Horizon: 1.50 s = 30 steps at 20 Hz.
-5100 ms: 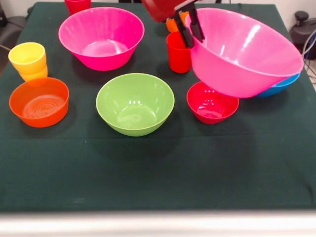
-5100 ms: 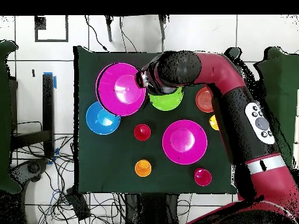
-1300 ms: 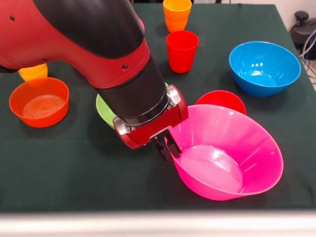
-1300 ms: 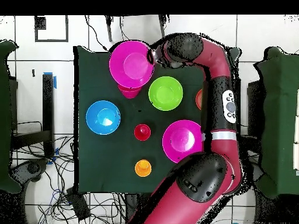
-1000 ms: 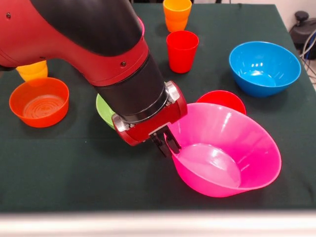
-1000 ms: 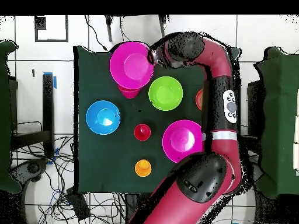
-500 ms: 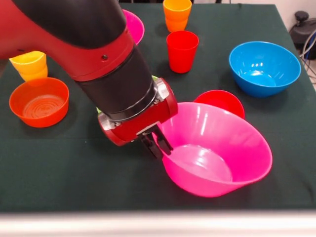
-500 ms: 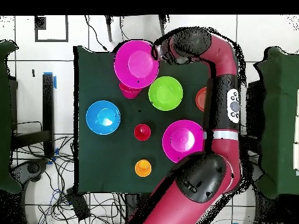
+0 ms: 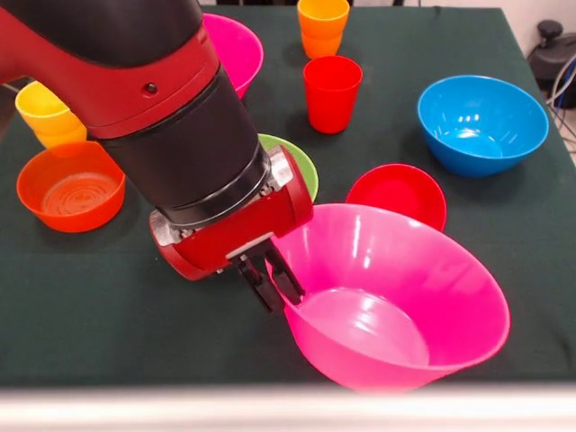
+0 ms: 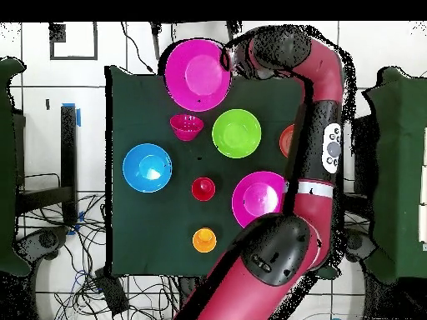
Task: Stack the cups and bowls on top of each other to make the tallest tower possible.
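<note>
Orange plastic sat farthest left in the front view: the small orange bowl [image 9: 71,186] with stacked yellow cups [image 9: 51,114] behind it, unused. My gripper [image 9: 269,281] pinched the big pink bowl [image 9: 396,297] by its rim, tilting it at the near table edge. The red bowl [image 9: 399,193] and blue bowl [image 9: 482,121] waited rightward; no tower existed yet.

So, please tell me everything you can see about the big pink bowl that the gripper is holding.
The big pink bowl is glossy hot-pink plastic, round, with flaring sides and a flat bottom, and it is empty. It is tilted, its opening turned toward the front camera. The gripper pinches its rim on the side toward the arm. It sits at the table edge far from the robot, close by the small red bowl. Whether its base touches the cloth is unclear.
</note>
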Available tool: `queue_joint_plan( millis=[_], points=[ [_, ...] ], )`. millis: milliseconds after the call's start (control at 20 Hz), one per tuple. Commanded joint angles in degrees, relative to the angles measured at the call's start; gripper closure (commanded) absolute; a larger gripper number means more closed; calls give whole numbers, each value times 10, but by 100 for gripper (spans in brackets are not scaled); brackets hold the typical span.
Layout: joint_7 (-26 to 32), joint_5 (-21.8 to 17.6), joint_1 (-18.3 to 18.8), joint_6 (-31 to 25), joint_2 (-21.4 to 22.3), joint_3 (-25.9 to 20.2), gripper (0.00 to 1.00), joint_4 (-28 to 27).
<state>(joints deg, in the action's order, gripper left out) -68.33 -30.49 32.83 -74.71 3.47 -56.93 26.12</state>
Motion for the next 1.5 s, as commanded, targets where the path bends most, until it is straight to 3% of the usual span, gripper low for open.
queue_joint_plan(
  millis=[50, 300, 750, 1200, 1500],
  points=[
    [199, -83, -32, -103, -18, -73, 100, -86],
    [214, -112, -30, -107, -22, -88, 100, -85],
    [197, -74, -3, -46, -10, -2, 100, 20],
    [264, -121, -11, -41, -16, -32, 100, -37],
    [270, -120, -3, -29, -21, -22, 100, -26]
  ],
)
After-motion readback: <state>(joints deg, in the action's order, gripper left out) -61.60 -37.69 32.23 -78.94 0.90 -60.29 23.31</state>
